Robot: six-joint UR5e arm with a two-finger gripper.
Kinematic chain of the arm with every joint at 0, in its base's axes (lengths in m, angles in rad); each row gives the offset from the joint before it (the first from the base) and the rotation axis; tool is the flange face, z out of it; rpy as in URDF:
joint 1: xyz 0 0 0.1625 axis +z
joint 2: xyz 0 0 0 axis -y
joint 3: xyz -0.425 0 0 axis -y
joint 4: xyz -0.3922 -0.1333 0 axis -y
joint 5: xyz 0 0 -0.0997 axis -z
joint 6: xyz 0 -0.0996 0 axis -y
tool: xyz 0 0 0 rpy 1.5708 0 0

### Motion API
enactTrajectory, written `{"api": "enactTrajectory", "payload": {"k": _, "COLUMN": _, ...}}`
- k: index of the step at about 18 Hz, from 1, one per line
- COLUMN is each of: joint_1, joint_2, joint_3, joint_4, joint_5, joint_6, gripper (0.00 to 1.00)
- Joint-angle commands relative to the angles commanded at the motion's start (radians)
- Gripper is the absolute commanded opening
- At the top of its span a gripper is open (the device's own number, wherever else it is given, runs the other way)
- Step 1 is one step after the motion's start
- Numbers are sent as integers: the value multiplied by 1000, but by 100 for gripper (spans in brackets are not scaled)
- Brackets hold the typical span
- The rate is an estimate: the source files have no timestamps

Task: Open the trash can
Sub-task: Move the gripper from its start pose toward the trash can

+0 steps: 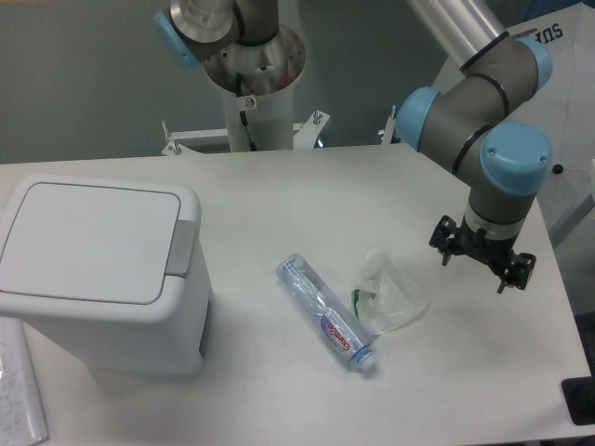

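Note:
The trash can [112, 321] is a big boxy white bin at the left of the table. Its flat lid [88, 240] lies shut, with a grey push tab [182, 247] on the right edge. My gripper [480, 269] hangs over the right side of the table, far from the bin and pointing down. Its black fingers [446, 253] stand apart, open, with nothing between them.
A clear plastic bottle [325, 312] lies on its side mid-table, beside a crumpled clear plastic wrapper [394, 292]. A sheet of paper [19, 395] sits at the bottom left corner. The arm's base column [251, 93] stands at the table's back edge.

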Motion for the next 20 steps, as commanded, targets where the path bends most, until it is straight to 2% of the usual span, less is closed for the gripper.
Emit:
{"api": "enactTrajectory", "payload": {"k": 6, "joint_1": 15, "joint_2": 14, "joint_3": -5, "joint_4": 2, "joint_5": -9, "joint_6": 3, "gripper": 100}}
{"api": "enactTrajectory", "payload": {"k": 7, "joint_1": 18, "joint_2": 31, "joint_3": -15, "joint_4": -5, "joint_5": -11, "joint_6": 3, "gripper": 100}}
{"api": "enactTrajectory", "payload": {"k": 9, "joint_1": 29, "joint_2": 60, "joint_3": -76, "joint_4": 1, "joint_5": -20, "joint_6": 5, "gripper": 100}}
{"api": "enactTrajectory", "payload": {"k": 12, "joint_1": 67, "joint_2": 69, "joint_3": -86, "joint_4": 6, "joint_5": -35, "joint_6": 8, "gripper": 100}}
{"api": "enactTrajectory", "payload": {"k": 15, "joint_1": 81, "joint_2": 95, "joint_3": -112, "joint_4": 6, "joint_5": -107, "joint_6": 2, "gripper": 100}}
{"api": "enactTrajectory", "payload": {"k": 19, "joint_1": 60, "joint_2": 121, "joint_3": -124, "joint_4": 5, "joint_5": -149, "joint_6": -141, "gripper": 100}}
{"api": "enactTrajectory", "payload": {"k": 20, "joint_1": 48, "joint_2": 133, "joint_3": -121, "joint_4": 5, "joint_5": -199, "joint_6": -187, "gripper": 100}}
